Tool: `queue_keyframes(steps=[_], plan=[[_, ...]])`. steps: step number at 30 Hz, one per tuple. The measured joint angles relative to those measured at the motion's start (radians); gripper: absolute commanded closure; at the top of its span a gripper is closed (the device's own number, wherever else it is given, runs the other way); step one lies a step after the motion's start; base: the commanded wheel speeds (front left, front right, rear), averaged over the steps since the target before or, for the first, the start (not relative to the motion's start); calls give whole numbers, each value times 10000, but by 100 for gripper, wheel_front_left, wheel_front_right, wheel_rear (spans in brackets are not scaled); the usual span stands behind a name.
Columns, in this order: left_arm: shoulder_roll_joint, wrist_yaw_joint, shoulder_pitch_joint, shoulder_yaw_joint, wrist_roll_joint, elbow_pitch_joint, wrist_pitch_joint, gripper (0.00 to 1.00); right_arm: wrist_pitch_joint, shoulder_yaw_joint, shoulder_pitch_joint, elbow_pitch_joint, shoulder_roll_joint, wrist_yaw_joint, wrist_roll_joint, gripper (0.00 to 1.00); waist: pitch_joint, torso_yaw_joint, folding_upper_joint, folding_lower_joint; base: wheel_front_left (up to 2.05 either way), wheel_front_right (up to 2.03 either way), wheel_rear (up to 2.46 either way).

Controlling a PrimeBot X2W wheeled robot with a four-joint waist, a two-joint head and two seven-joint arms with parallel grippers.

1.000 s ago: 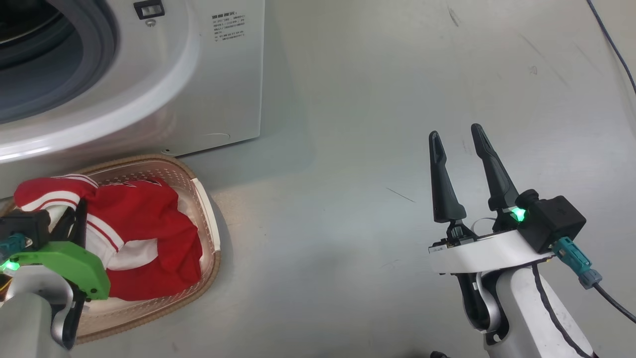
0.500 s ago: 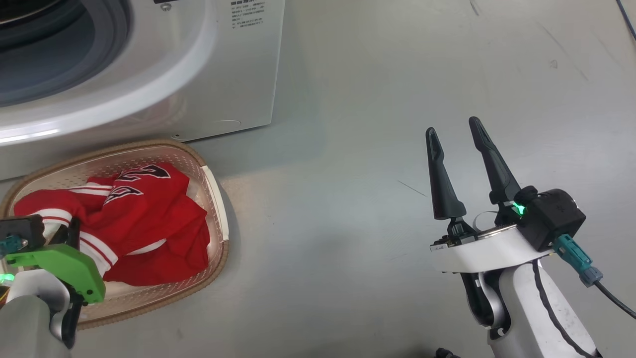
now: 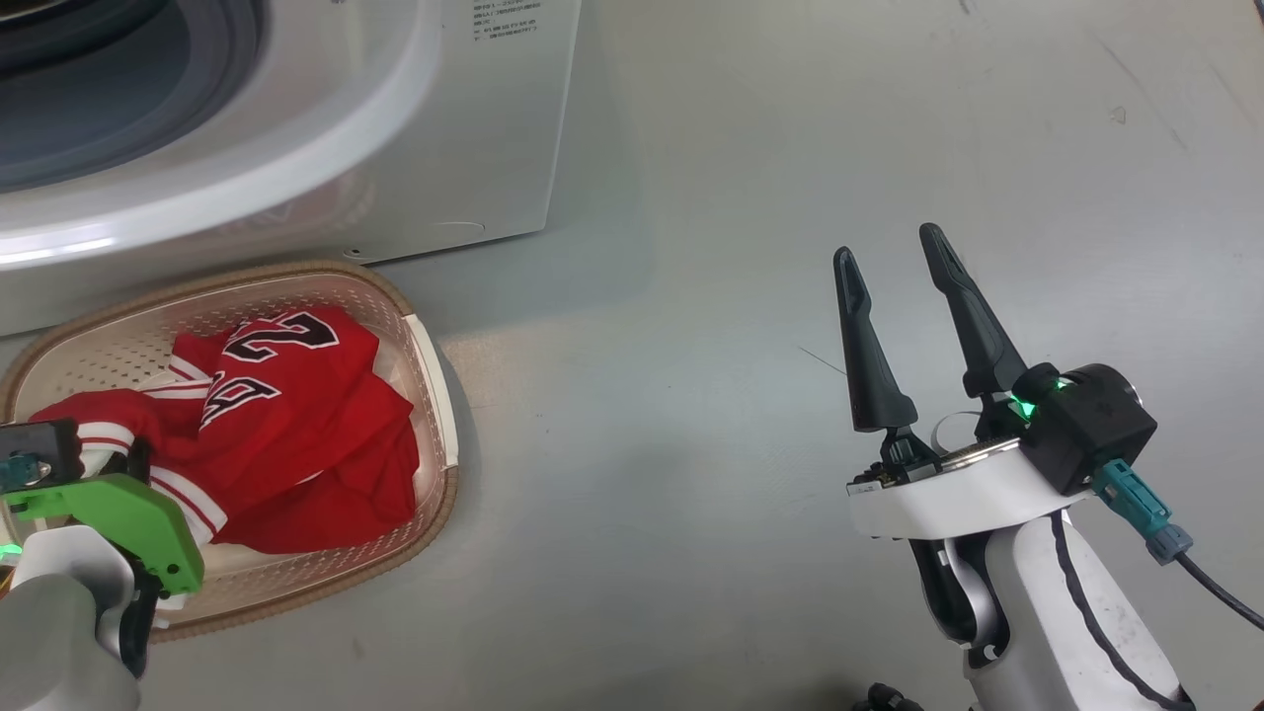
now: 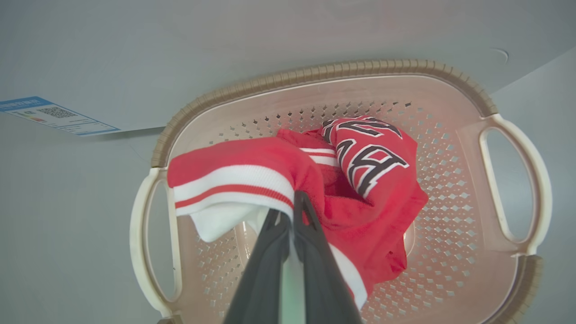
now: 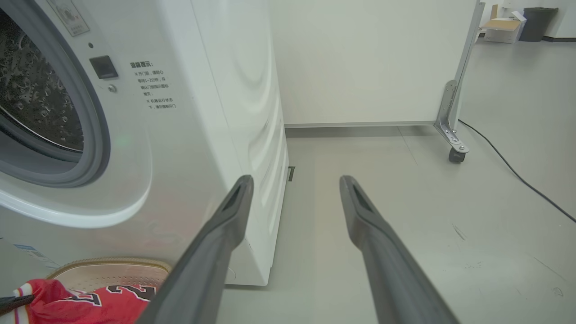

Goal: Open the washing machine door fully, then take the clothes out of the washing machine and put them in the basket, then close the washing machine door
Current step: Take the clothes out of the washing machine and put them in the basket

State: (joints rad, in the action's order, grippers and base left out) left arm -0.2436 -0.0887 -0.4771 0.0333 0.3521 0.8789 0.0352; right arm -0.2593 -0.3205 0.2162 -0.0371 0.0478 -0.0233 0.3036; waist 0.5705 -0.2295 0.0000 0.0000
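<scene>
Nearest the robot, the left hand (image 4: 286, 204) hangs over the near side of the basket (image 4: 315, 72), its two dark fingers pressed almost together and pinching a red-and-white striped edge of the clothes (image 4: 373, 153). From that pinch the fabric drapes down into the basket. The rest of the red jersey is heaped inside, its dark, white-edged numbers facing up toward the far wall of the basket. The basket stands on the grey floor (image 3: 741, 346), with one pale handle showing on each side of it in the left wrist view. Well to the right of the basket, the right hand (image 3: 887, 244) is held above bare floor, its fingers spread apart and holding nothing. Just behind the basket rises the washing machine (image 3: 474, 128); its blue label (image 4: 49, 114) sits low on the front, behind the basket's left end. Above the basket, the grey gasket (image 5: 96, 135) rings the uncovered opening to the perforated drum (image 5: 36, 103).
</scene>
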Motion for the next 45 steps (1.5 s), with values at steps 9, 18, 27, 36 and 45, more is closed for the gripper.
queue_keyframes(steps=[9, 18, 27, 36, 45], plan=[[79, -2, -335, 40, 0, 736, 84, 0, 0, -35, 35, 10, 0, 8, 4, 0, -13, 7, 0, 0, 0, 0, 0], [94, -67, -482, 217, -31, 1032, 750, 0, 0, -38, 68, 138, 2, 6, 123, 0, -449, 84, 0, 0, 0, 0, 0], [408, -234, -609, 667, -198, 790, 1902, 0, 0, 127, 74, 499, 6, -27, 245, 0, -1294, 303, 0, 0, 0, 0, 0], [788, -316, -553, 1043, -286, 58, 2138, 0, 0, 249, -73, 865, 10, -196, 305, 0, -2332, 633, 0, 0, 0, 0, 0], [1089, -324, -168, 1225, -284, -934, 2140, 0, 0, 523, -617, 1060, 10, -213, 305, 0, -3269, 1001, 0, 0, 0, 0, 0]])
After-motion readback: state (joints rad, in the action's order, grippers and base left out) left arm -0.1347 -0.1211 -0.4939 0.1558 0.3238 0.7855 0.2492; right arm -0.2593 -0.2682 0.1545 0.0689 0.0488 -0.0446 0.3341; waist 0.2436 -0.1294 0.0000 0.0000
